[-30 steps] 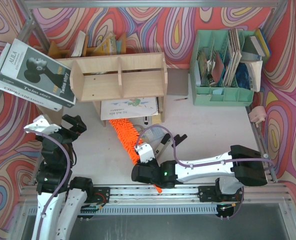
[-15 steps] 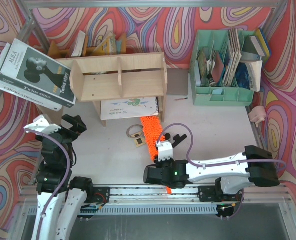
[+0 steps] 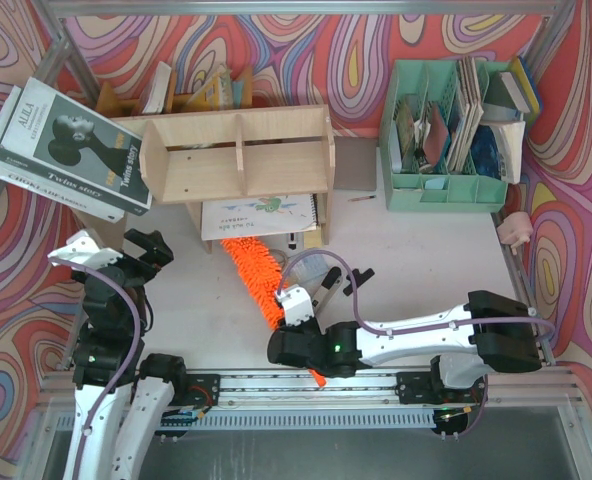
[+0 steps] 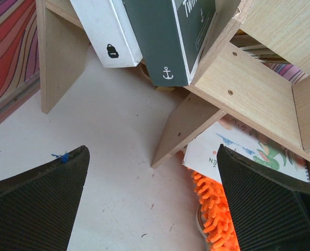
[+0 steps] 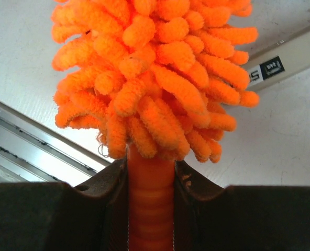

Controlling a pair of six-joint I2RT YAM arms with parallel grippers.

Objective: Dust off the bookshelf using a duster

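The plywood bookshelf (image 3: 236, 155) stands at the back left on its side legs; its leg and underside show in the left wrist view (image 4: 249, 89). The orange fluffy duster (image 3: 251, 275) lies slanted on the table in front of it, its head tip near the notebook under the shelf. It also shows in the left wrist view (image 4: 212, 214). My right gripper (image 3: 292, 318) is shut on the duster's handle just below the fluffy head (image 5: 151, 204). My left gripper (image 3: 141, 250) is open and empty, left of the duster, its fingers (image 4: 34, 198) wide apart.
Large books (image 3: 66, 150) lean on the shelf's left end. A notebook (image 3: 261, 215) lies under the shelf. A mint-green organiser (image 3: 446, 130) with books stands at the back right. A pink object (image 3: 516, 228) is at the right edge. The metal rail (image 3: 226, 385) runs along the front.
The duster head swung right half a second ago and is now back to the left, slanting toward the shelf's left half. The right gripper moved back left with it. The left arm is still.
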